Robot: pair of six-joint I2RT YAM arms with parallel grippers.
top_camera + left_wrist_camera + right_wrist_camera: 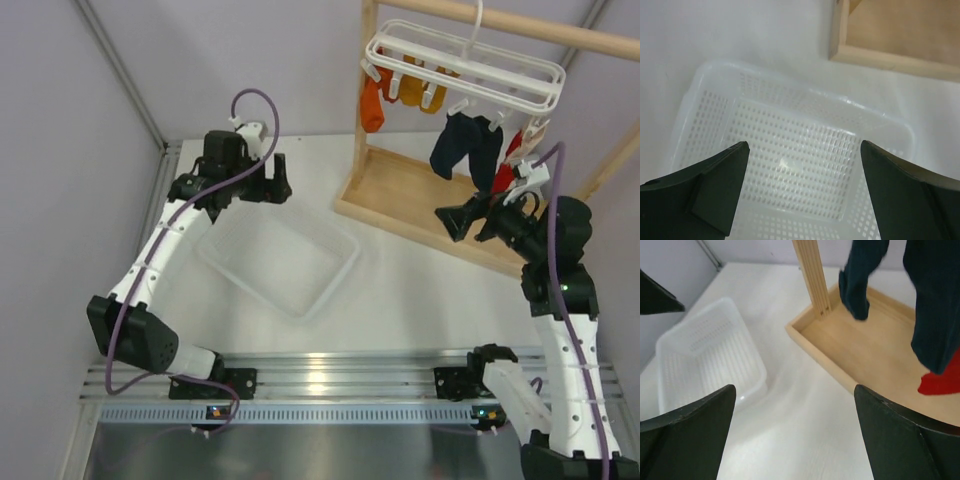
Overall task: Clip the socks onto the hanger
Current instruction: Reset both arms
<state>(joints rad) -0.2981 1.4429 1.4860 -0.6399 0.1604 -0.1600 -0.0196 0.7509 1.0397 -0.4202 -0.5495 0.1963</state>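
Note:
The white hanger (470, 62) hangs by its hook from the wooden rack's top bar. Dark navy socks (465, 148) (860, 277) and a red sock (510, 165) (942, 381) dangle from its clips on the right side. My right gripper (450, 222) (794, 388) is open and holds nothing. It hovers just left of and below these socks, over the table beside the rack's base. My left gripper (278, 180) (802, 145) is also open with nothing between its fingers. It is above the far corner of the white basket (285, 262).
Orange and yellow socks (390, 92) hang at the hanger's left end. The wooden rack's tray base (415, 200) (900, 35) (875, 350) and its upright post (812, 275) stand at the back right. The perforated basket (805, 95) (705, 355) holds nothing.

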